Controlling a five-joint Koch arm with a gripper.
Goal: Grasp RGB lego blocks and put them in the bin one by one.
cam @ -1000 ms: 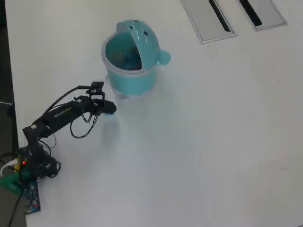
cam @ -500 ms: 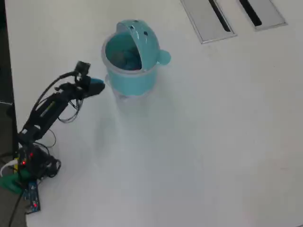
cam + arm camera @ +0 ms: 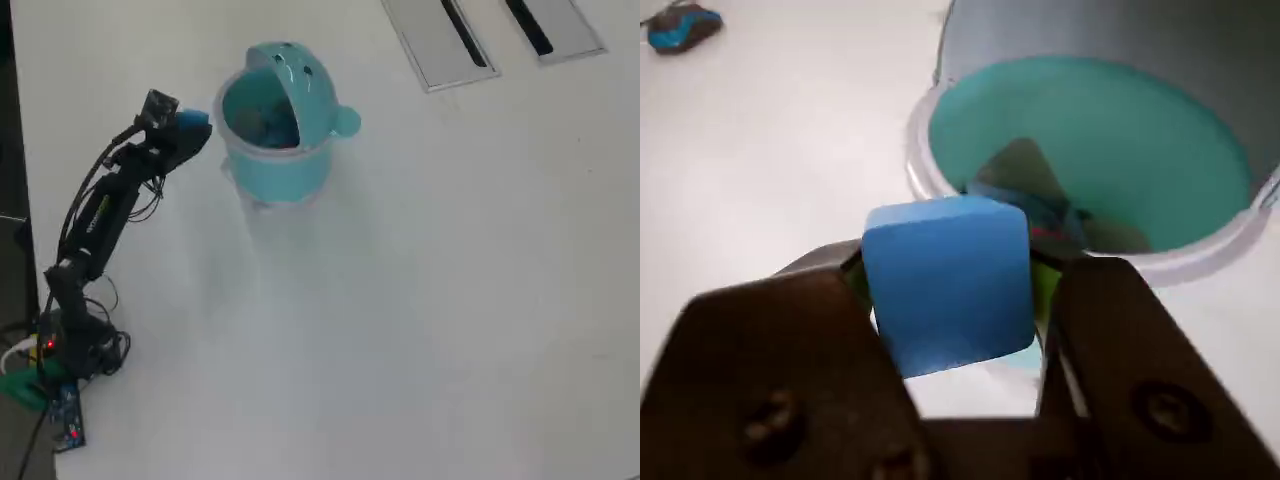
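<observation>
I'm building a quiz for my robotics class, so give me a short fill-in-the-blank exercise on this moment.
1. The gripper is shut on a block whose colour is ____.
2. The teal bin has its domed lid flipped ____.
3. In the overhead view the gripper is to the ____ of the bin.
4. In the overhead view, two grey slotted panels lie near the ____ edge of the picture.

Missing words: blue; open; left; top
</observation>
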